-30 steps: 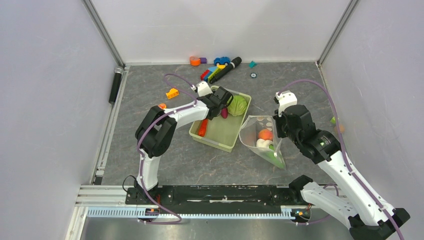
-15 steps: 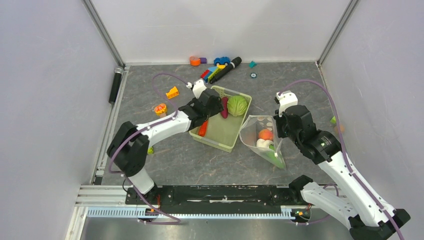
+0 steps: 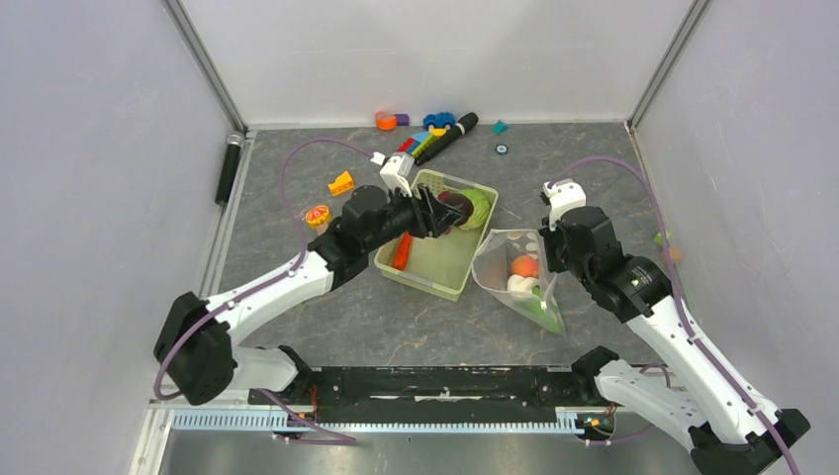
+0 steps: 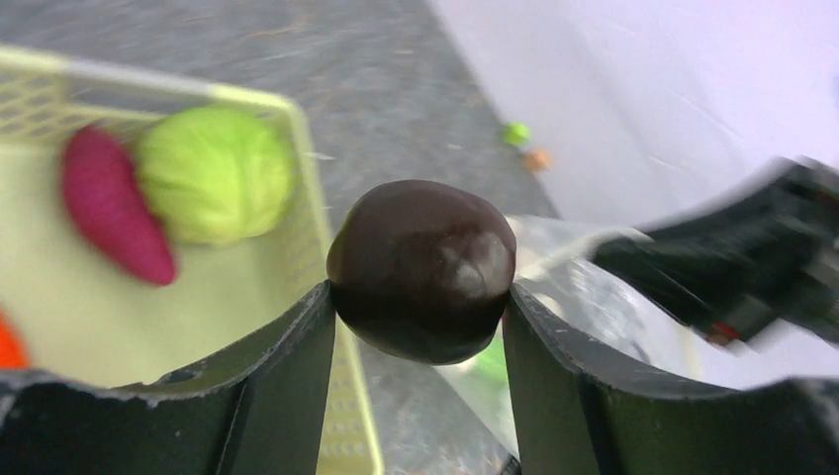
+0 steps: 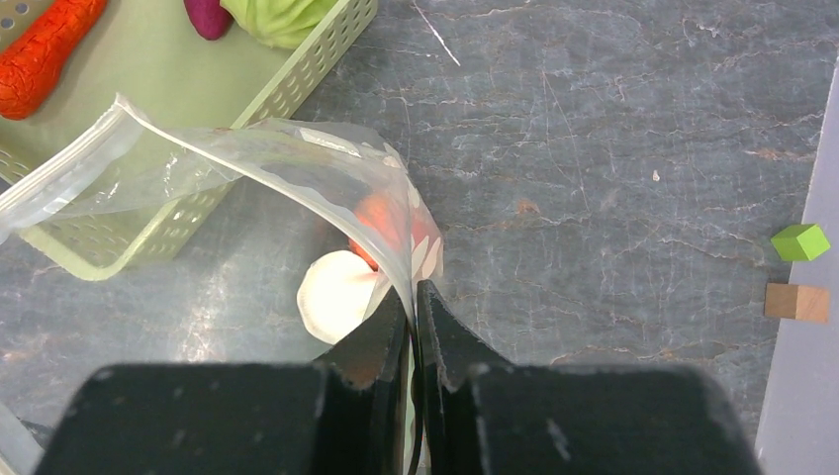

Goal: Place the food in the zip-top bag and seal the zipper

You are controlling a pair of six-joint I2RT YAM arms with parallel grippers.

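My left gripper [image 3: 442, 210] is shut on the dark maroon ball [image 4: 422, 269] and holds it above the pale green basket [image 3: 427, 275], near its right rim. In the basket lie the green cabbage [image 4: 216, 174], the purple eggplant [image 4: 104, 204] and the red-orange carrot [image 3: 401, 253]. My right gripper [image 5: 413, 297] is shut on the upper edge of the clear dotted zip-top bag [image 3: 500, 259], holding its mouth up and open. Inside the bag are the orange peach [image 3: 525, 266], the white piece [image 5: 334, 296] and the green cucumber [image 3: 542, 307].
Colourful building blocks [image 3: 425, 143], a toy car [image 3: 439, 120] and a black marker [image 3: 452, 136] lie at the back. A yellow block [image 3: 341, 183] and an orange round toy [image 3: 317, 215] sit left of the basket. Small green [image 5: 799, 241] and tan cubes [image 5: 796, 302] lie by the right wall.
My left arm has stretched out from its base. Its gripper lifted the maroon ball from the basket and moved it right towards the bag. The right gripper kept still, holding the bag.
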